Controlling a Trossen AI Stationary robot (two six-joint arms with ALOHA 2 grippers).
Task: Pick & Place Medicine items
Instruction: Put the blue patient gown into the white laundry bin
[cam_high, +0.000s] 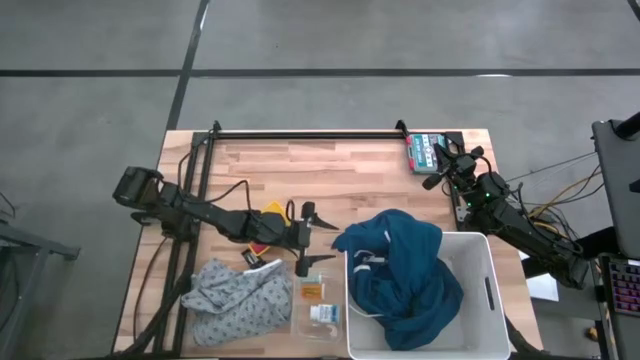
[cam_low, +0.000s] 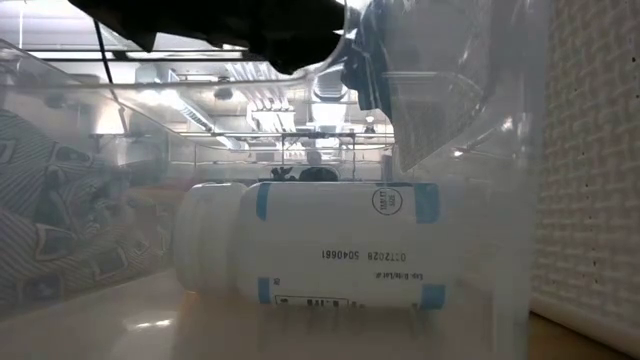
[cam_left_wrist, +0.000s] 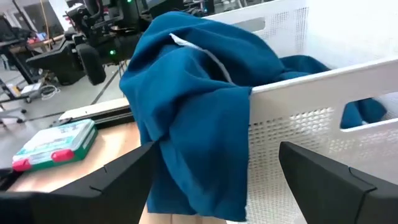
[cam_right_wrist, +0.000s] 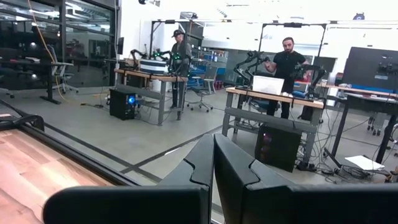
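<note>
The medicine items lie in a clear container near the table's front edge: a small orange one and a small white one with blue print. In the low view the white one lies on its side. My left gripper hovers open just beyond the container. It points toward a blue cloth draped over the rim of a white basket, and nothing is between its fingers. My right gripper waits shut at the far right corner, its fingers closed together.
A grey patterned cloth lies left of the clear container. A green box sits at the far right corner beside my right arm. A yellow object lies under my left arm. People stand at benches in the room beyond.
</note>
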